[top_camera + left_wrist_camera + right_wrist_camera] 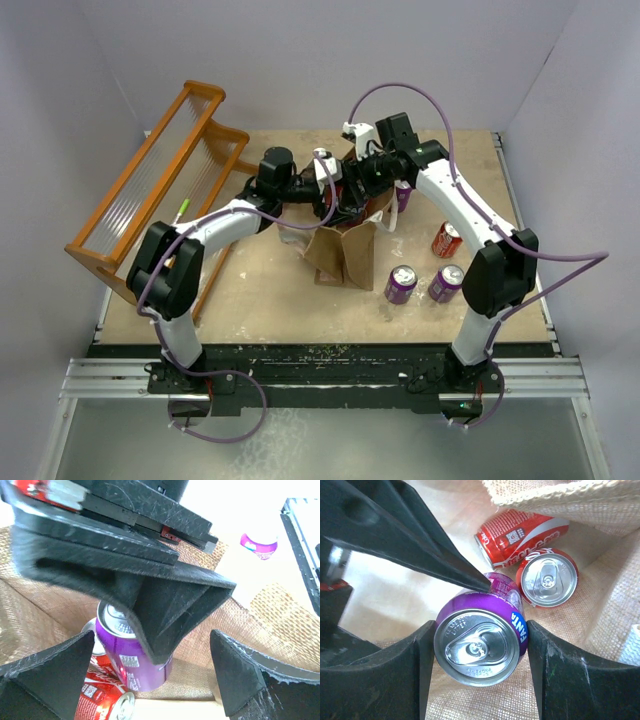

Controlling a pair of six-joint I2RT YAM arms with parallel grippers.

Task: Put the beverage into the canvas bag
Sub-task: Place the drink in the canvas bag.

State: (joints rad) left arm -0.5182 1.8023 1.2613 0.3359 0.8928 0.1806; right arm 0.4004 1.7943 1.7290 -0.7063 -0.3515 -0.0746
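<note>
The tan canvas bag (335, 255) stands open at the table's middle. My right gripper (480, 630) is inside it, shut on a purple Fanta can (477, 647) with a finger pressed against each side. Two red cans (522, 535) (547, 577) lie on the bag's floor (485, 705) beside it. In the left wrist view the same purple can (132, 655) hangs under the right gripper's black finger (165, 605), above a red can (102, 695). My left gripper (152, 645) is open at the bag's mouth, its fingers wide apart. From above both grippers (330, 205) (362, 200) meet over the bag.
An orange slatted rack (150, 190) stands at the back left. On the table right of the bag are two purple cans (401, 284) (446, 283) and a red can (446, 240). Another purple can (403, 193) stands close against the bag's right side.
</note>
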